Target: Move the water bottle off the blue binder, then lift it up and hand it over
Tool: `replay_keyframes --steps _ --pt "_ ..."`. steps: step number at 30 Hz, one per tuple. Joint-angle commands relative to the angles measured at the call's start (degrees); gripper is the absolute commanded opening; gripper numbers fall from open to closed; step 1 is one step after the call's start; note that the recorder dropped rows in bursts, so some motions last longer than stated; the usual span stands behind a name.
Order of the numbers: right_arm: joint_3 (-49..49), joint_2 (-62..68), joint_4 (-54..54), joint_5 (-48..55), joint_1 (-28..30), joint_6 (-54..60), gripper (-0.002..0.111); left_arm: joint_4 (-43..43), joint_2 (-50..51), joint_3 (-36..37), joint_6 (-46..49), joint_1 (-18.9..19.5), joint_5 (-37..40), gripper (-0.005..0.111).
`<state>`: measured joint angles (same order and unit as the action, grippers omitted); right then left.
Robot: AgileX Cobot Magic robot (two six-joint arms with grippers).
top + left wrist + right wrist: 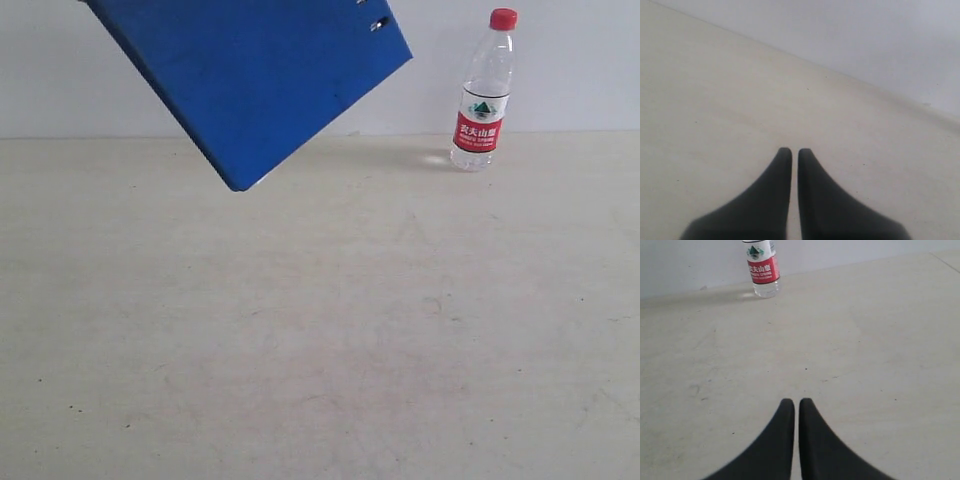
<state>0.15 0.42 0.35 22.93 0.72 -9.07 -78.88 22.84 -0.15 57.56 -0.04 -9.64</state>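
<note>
The left tool [794, 152] has its two dark, tapered fingers [775, 190] drawn almost together, only a thin slit between their tips, and it grips nothing. It hangs over a bare stretch of the pale cream, lightly scuffed worktop [715, 100], which runs back to a plain grey-white wall [880, 40].

The right tool [795, 402] stands the same way: jaws all but closed, a narrow slit between them, nothing held. Far ahead of it, across open worktop, stands the small clear plastic water bottle with a red, white and green label [761, 270], well apart from the tool and close to the wall.

In the exterior view the bottle stands upright on the far right of the worktop, just before the wall, its red cap [503, 18] on top and a faint shadow to its left. The flat rectangular royal-blue binder [260, 70] is at the far left, tilted, with one corner pointing down over the far edge of the worktop and its upper part cut by the picture's top edge. Small holes [378, 22] show near its right corner. What bears the binder cannot be seen. Binder and bottle are well apart, not touching
</note>
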Motion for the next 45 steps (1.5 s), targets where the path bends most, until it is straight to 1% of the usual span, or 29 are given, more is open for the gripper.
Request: replay_keyframes --steps 1,14,29,31,32,33,34,35,36,37,38,39,40,42,45 --pt "-0.15 -0.42 2.66 3.16 3.18 0.72 0.001 0.29 -0.52 0.15 -0.21 -0.5 0.52 0.005" --pt "-0.15 -0.42 5.5 4.19 3.28 1.77 0.001 0.29 -0.52 0.15 -0.21 -0.5 0.53 0.005" --pt "-0.15 -0.42 5.5 4.0 3.28 1.54 0.001 0.29 -0.52 0.15 -0.21 -0.5 0.53 0.005" --pt "-0.15 -0.42 5.5 3.85 3.28 1.54 0.001 1.15 -0.97 0.15 -0.21 -0.5 3.43 0.005" --pt "-0.15 -0.42 5.5 3.76 3.28 1.54 0.001 6.02 -3.2 0.15 -0.09 -0.5 6.49 0.005" --pt "-0.15 -0.42 5.5 3.76 3.28 1.54 0.001 16.92 -5.97 0.15 -0.09 -0.5 8.88 0.005" --pt "-0.15 -0.42 5.5 3.68 3.28 1.54 0.001 35.08 -10.16 0.15 -0.19 -0.5 12.17 0.005" --pt "-0.15 -0.42 5.5 3.68 3.28 1.54 0.001 50.25 -13.18 0.15 -0.19 -0.5 14.95 0.005" --pt "-0.15 -0.42 5.5 3.68 3.28 1.54 0.001 67.96 -17.02 0.15 -0.19 -0.5 17.74 0.005" --pt "-0.15 -0.42 5.5 3.68 3.28 1.54 0.001 74.78 -19.24 0.15 -0.19 -0.5 19.09 0.005" --pt "-0.15 -0.42 5.5 3.68 3.28 1.54 0.001 77.13 -21.37 0.15 -1.45 -0.5 20.01 0.005" --pt "-0.15 -0.42 5.5 3.68 3.28 1.54 0.001 76.44 -22.84 0.15 -4.33 -0.5 20.94 0.005" --pt "-0.15 -0.42 5.5 3.68 3.28 1.54 0.001 74.27 -22.84 0.15 -10.74 -0.5 22.15 0.005" --pt "-0.15 -0.42 5.5 3.63 3.28 1.54 0.001 70.06 -22.84 0.15 -27.01 -0.5 23.04 0.005" --pt "-0.15 -0.42 5.5 3.47 3.28 1.54 0.001 68.13 -22.84 0.15 -43.82 -0.63 23.14 0.005"
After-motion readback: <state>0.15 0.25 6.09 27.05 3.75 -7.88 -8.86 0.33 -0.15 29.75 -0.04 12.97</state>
